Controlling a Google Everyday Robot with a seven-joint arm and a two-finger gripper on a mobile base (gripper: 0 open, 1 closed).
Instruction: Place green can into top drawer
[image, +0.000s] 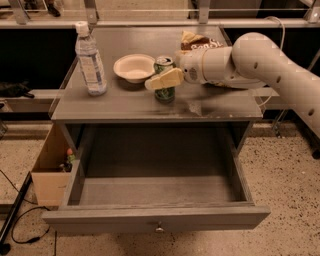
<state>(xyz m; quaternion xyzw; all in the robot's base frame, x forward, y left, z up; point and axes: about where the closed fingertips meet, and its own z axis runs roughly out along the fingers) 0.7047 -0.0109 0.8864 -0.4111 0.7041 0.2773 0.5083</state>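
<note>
The green can (165, 94) stands upright on the grey table top (120, 105), right of centre. My gripper (157, 76) reaches in from the right at can height. Its near finger (164, 79) lies across the can's front; the far finger is hidden behind the can. The jaws stand open on either side of the can, which still rests on the table. The top drawer (100, 219) is pulled fully out below the table top. It is empty, with its knob (159, 229) at the front centre.
A clear water bottle (90, 60) stands at the table's left. A white bowl (134, 67) sits just left of the can. A chip bag (197, 42) lies behind my arm. A cardboard box (50, 170) and cables are on the floor at left.
</note>
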